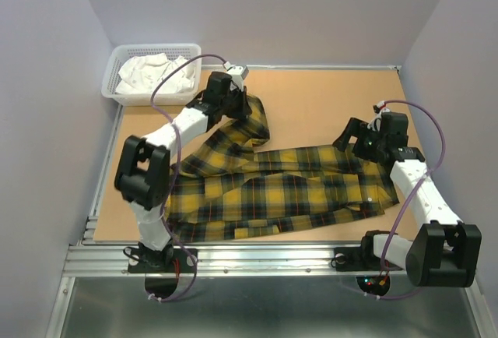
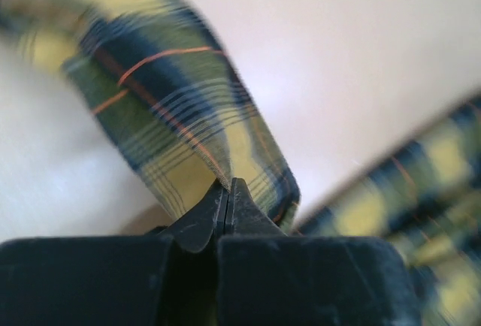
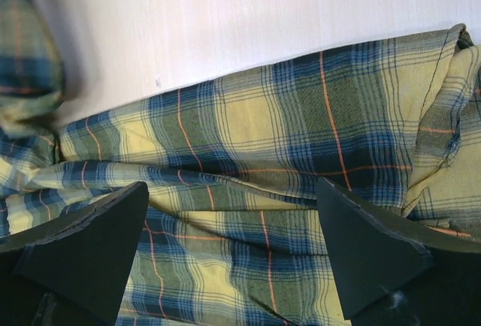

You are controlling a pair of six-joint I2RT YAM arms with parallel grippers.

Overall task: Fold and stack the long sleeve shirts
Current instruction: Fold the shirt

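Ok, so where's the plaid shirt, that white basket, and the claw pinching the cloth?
plaid shirt [image 1: 288,190]: top view, middle of its spread-out body.
white basket [image 1: 156,47]: top view, its far rim.
left gripper [image 2: 228,187]: left wrist view, where the closed fingertips pinch a fold of the shirt.

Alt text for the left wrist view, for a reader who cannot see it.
The left gripper is shut on a fold of the yellow plaid shirt, which arcs up and left from the closed jaws. More of the shirt lies blurred at lower right on the pale table.
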